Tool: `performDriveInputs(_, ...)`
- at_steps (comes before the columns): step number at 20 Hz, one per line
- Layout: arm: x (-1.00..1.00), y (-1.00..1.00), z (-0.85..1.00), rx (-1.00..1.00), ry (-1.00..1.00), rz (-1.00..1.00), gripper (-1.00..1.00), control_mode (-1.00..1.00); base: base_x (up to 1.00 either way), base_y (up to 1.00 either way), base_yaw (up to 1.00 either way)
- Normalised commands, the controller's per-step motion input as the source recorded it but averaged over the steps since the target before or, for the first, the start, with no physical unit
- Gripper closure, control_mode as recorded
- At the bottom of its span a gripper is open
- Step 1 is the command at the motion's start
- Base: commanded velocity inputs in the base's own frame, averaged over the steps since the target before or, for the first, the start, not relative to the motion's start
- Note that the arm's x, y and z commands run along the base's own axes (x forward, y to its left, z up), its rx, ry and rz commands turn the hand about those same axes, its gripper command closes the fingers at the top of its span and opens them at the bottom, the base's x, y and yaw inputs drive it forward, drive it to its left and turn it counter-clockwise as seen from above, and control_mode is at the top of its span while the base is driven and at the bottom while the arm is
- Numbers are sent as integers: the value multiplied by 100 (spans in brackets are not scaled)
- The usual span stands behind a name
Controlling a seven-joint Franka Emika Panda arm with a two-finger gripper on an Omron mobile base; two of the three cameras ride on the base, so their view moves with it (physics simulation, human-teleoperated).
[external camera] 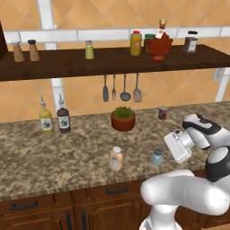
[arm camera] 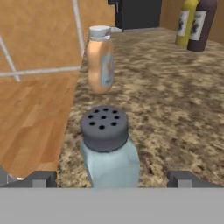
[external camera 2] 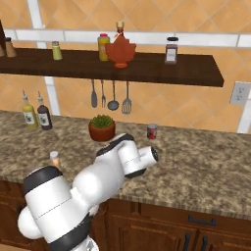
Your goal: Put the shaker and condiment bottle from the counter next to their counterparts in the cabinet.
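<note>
The pale blue shaker (arm camera: 109, 148) with its grey holed cap stands close in the hand view, between the two spread fingertips of my open gripper (arm camera: 111, 178). In the left base view the shaker (external camera: 157, 157) sits near the counter's front edge, just left of my gripper (external camera: 170, 150). The peach-orange condiment bottle (external camera: 116, 159) stands a little further left, upright; it also shows beyond the shaker as the condiment bottle (arm camera: 100, 59). On the dark shelf (external camera: 67, 63) stand the yellow-green shaker (external camera: 89, 50), a yellow bottle (external camera: 135, 43), the red maple-leaf bottle (external camera: 160, 45) and a dark jar (external camera: 190, 42).
A potted plant (external camera: 123, 118) and a red can (external camera: 163, 112) stand further back on the counter. Yellow and dark spouted bottles (external camera: 46, 119) are at the back left. Utensils (external camera: 121, 87) hang under the shelf. Two brown shakers (external camera: 18, 51) occupy the shelf's left end.
</note>
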Motion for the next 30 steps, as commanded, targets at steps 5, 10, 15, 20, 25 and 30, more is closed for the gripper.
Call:
performDriveInputs(5,2,0,-23,0,0,5,-100,-100,0,0,0)
performDriveInputs(10,0,22,-6,0,1,1,-100,-100,0,0,0)
performDriveInputs(15,0,27,0,0,2,0,-100,-100,0,0,0)
performDriveInputs(20,0,21,0,0,3,0,-100,-100,0,0,0)
performDriveInputs(25,0,25,-8,0,1,0,-100,-100,0,0,0)
performDriveInputs(30,0,22,-25,-4,1,0,100,-100,0,0,0)
